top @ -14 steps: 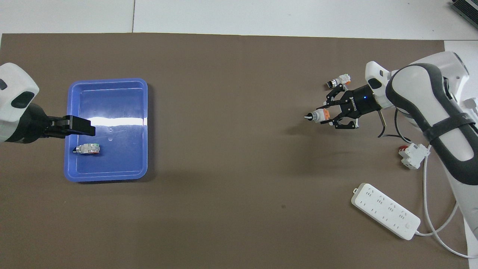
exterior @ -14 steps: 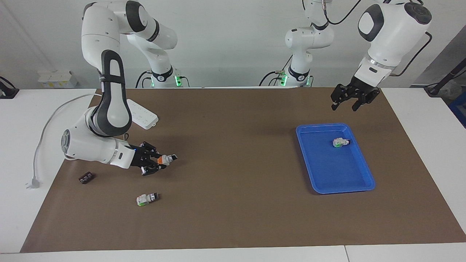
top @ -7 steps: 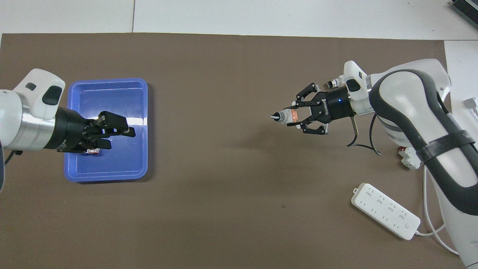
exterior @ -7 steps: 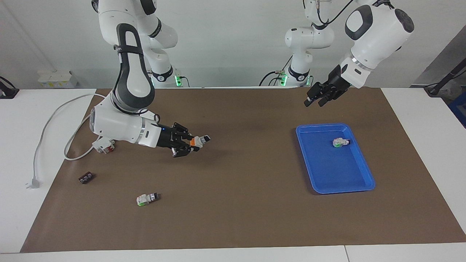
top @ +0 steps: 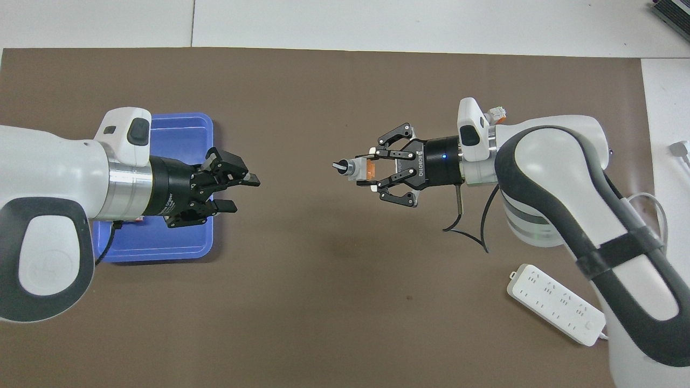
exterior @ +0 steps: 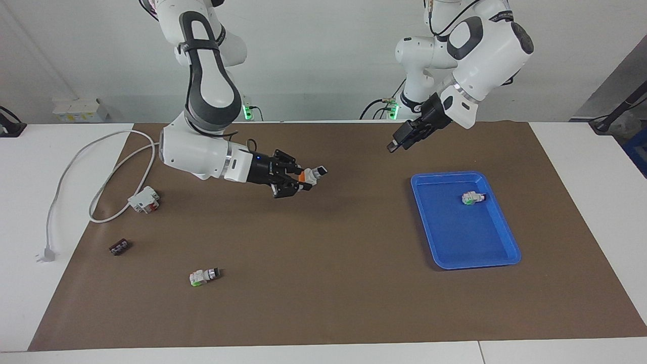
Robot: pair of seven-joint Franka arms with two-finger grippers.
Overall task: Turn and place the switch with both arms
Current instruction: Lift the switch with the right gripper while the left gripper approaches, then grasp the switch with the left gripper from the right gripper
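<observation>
The switch (exterior: 309,176) (top: 356,168), white with an orange face and a black-and-silver knob, hangs above the brown mat near the table's middle. My right gripper (exterior: 302,181) (top: 372,168) is shut on its white body, and the knob end points toward the left arm. My left gripper (exterior: 400,141) (top: 243,193) hovers over the mat beside the blue tray (exterior: 500,255) (top: 161,250), pointing at the switch from a clear gap away. Its fingers stand apart with nothing between them.
A green-faced switch (exterior: 472,198) lies in the tray. Another green-faced switch (exterior: 204,276), a small dark part (exterior: 120,247) and a white-and-red block (exterior: 144,199) lie toward the right arm's end. A white power strip (top: 555,310) and its cable (exterior: 101,167) lie there too.
My right arm has lifted the switch and carried it toward the table's middle. My left arm has swung from over the tray toward the middle, turning its gripper to face the switch.
</observation>
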